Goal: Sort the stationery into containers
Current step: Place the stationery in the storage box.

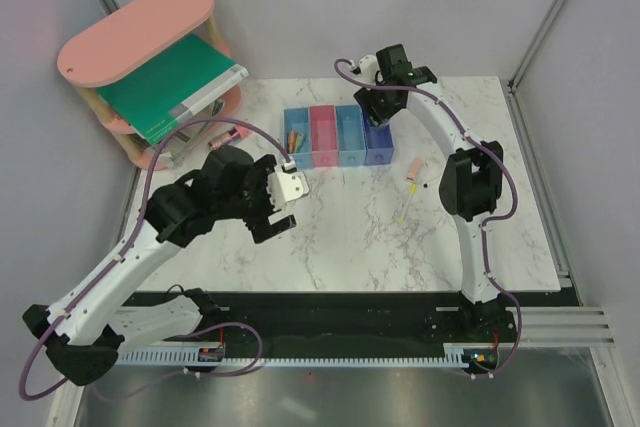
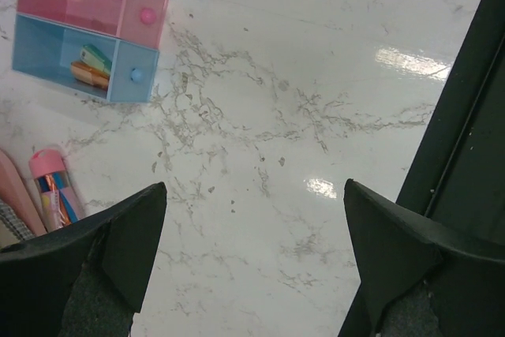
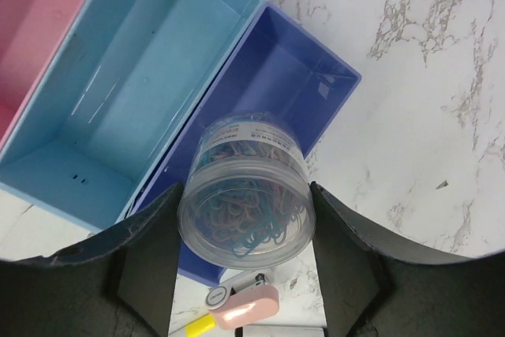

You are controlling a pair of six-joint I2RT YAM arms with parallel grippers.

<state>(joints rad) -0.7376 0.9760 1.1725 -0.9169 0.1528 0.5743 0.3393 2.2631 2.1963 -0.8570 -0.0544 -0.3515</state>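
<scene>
My right gripper (image 3: 246,209) is shut on a clear round jar of coloured paper clips (image 3: 251,147) and holds it tilted over the dark blue bin (image 3: 292,84), the last of the joined containers (image 1: 337,135). The light blue bin (image 3: 134,92) beside it shows nothing inside. The far light blue bin (image 2: 47,57) holds an orange stick (image 2: 88,75) and a mint-green capsule (image 2: 96,58). The pink bin (image 2: 79,1) looks bare. A peach stick (image 1: 413,169) and a thin yellow stick (image 1: 403,212) lie right of the bins. My left gripper (image 2: 254,187) hangs open over bare marble.
A pink oval-topped shelf (image 1: 140,32) with a green book (image 1: 170,87) stands at the back left. A pink-capped tube (image 2: 54,187) lies on the table near the shelf's foot. A pink-and-white stapler-like item (image 3: 248,305) lies under the right gripper. Grey walls surround the table.
</scene>
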